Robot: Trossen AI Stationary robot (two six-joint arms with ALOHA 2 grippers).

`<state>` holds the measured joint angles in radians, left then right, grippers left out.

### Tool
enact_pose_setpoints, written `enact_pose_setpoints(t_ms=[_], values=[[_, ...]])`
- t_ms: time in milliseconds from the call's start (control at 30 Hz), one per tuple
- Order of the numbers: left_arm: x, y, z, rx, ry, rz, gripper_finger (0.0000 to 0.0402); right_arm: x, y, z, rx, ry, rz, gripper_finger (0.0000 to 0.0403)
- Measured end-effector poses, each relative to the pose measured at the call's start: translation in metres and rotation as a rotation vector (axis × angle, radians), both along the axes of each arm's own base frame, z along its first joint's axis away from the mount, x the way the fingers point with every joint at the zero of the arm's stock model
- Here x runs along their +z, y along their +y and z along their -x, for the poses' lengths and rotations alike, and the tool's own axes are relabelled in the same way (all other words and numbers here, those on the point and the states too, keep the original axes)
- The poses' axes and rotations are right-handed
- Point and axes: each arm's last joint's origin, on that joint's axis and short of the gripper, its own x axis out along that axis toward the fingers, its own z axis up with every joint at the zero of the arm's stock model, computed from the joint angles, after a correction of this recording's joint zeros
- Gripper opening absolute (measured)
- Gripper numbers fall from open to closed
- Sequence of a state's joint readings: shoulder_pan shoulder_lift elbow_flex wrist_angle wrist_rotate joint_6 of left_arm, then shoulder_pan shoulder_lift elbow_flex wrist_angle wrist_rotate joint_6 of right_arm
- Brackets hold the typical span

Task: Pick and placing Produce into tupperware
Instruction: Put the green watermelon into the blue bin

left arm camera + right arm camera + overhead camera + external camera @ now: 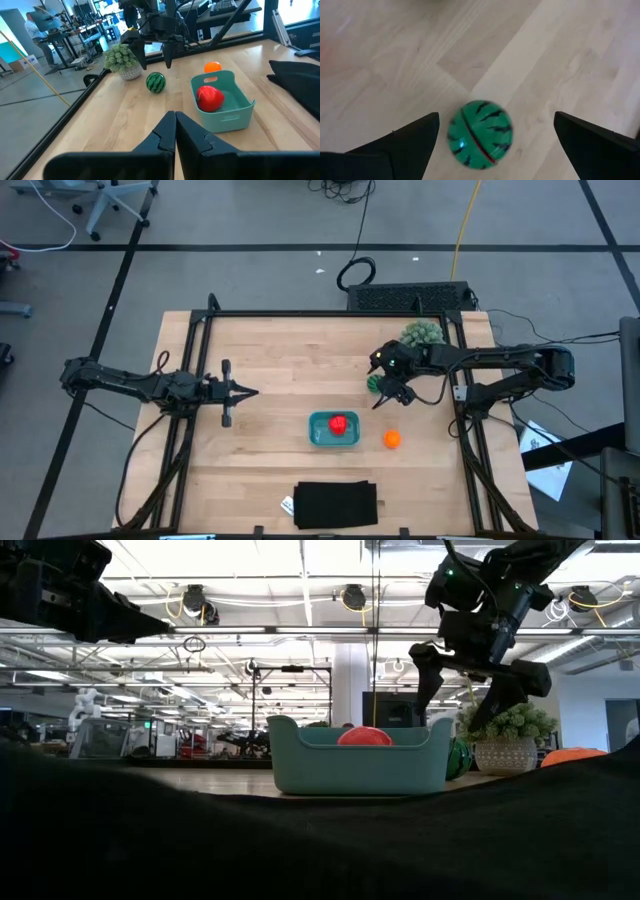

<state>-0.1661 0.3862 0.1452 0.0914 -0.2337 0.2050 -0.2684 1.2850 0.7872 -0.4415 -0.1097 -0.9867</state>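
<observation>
The dark green striped ball (373, 383) (480, 134) rests on the wood right of the teal tupperware (320, 438) (360, 765). My right gripper (390, 392) (468, 690) (496, 117) hangs open above the ball, one finger on either side, touching nothing. The red piece (340, 423) (210, 97) lies inside the tupperware. The orange ball (391, 439) (213, 66) sits on the table just right of the tupperware. My left gripper (250, 392) (175, 132) waits shut over the table's left half.
A pale green spiky plant in a small pot (422, 333) (505, 740) stands near the far right corner, close behind the right arm. A flat black rectangle (335, 505) lies at the near edge. Bare wood shows between the left gripper and the tupperware.
</observation>
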Motion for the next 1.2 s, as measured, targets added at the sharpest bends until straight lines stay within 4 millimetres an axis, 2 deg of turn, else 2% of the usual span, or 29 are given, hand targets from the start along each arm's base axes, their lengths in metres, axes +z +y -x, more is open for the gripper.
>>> enact_pose_setpoints(t_ms=[600, 1200], values=[[-0.001, 0.000, 0.000, 0.001, 0.008, 0.004, 0.0015, -0.011, -0.010, -0.002, -0.103, 0.015, -0.109, 0.0387], [-0.001, 0.000, 0.000, -0.003, 0.013, 0.016, 0.0015, -0.036, -0.018, -0.010, -0.125, 0.090, -0.155, 0.0387]])
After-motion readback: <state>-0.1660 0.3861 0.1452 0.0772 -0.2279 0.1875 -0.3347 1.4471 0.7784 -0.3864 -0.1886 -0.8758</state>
